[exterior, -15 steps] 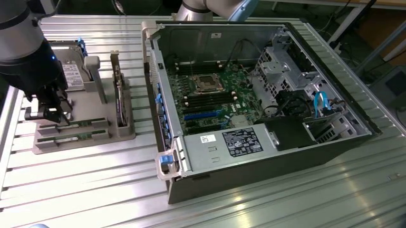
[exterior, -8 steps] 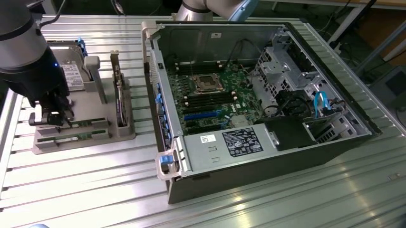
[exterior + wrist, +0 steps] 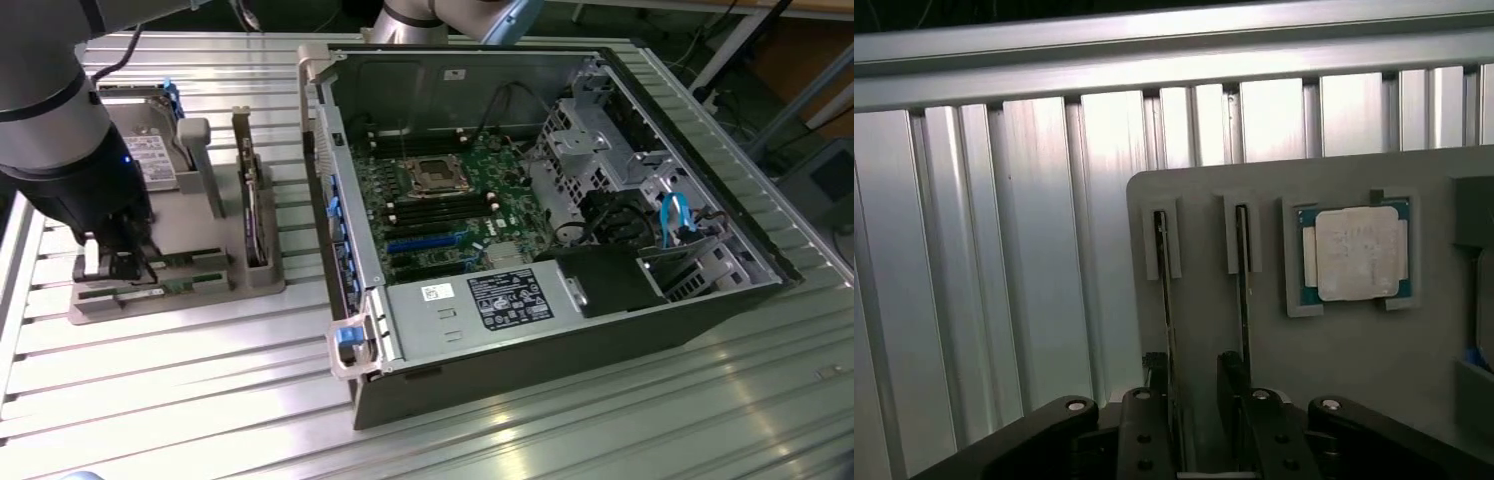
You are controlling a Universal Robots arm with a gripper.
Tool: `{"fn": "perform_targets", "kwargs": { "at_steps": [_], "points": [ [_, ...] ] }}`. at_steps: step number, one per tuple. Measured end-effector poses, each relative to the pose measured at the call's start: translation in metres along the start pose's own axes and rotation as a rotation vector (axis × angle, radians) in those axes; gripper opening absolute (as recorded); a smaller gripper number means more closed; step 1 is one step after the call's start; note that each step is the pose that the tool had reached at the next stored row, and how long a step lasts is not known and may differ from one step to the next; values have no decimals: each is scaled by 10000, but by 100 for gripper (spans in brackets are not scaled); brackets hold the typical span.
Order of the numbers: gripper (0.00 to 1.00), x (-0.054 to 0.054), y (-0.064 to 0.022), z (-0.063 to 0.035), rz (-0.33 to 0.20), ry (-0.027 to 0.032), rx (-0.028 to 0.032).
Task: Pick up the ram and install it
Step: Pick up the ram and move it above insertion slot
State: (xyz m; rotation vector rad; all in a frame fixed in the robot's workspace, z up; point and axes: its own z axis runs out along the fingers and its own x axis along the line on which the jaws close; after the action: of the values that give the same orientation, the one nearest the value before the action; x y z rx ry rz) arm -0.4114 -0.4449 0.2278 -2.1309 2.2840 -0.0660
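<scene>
Two ram sticks stand on edge in slots of a grey holder [image 3: 1414, 380]; in the wrist view, one ram stick [image 3: 1166, 290] and the other ram stick [image 3: 1243, 290] run side by side toward my gripper [image 3: 1194, 395]. The gripper hangs just above their near ends, open, with a gap between its black fingers [image 3: 1154, 405] and nothing clamped. In the exterior view the gripper [image 3: 107, 265] is low over the holder's near end [image 3: 174, 295], at the exterior view's left. The open computer case [image 3: 441, 330] lies to the exterior view's right, its motherboard memory slots [image 3: 427, 212] exposed.
A square silver processor chip [image 3: 1354, 252] sits in a pocket of the holder beside the sticks. A hard drive [image 3: 150, 150] and an upright card [image 3: 246, 165] stand at the holder's far end. The ribbed metal table [image 3: 200, 400] has a raised rail [image 3: 1154, 60] beyond the holder.
</scene>
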Motion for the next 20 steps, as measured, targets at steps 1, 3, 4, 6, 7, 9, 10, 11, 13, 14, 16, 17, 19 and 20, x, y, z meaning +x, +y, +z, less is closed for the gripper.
{"fn": "perform_targets", "kwargs": {
  "at_steps": [1,3,4,6,7,9,10,11,13,14,16,17,19,20],
  "points": [
    [33,5,1,36,-10,0,1],
    [33,7,3,103,-154,27,5],
    [33,6,4,122,-212,37,7],
    [33,6,6,160,-325,45,10],
    [33,6,7,181,-366,46,11],
    [33,6,8,220,-425,50,13],
    [33,6,9,231,-441,52,13],
    [33,6,10,254,-472,55,13],
    [33,6,13,313,-559,65,16],
    [33,7,13,316,-566,67,14],
    [33,6,13,318,-567,65,16],
    [33,6,13,318,-567,65,16],
    [33,6,13,318,-567,65,16],
    [33,6,12,318,-567,65,17]
  ]
}}
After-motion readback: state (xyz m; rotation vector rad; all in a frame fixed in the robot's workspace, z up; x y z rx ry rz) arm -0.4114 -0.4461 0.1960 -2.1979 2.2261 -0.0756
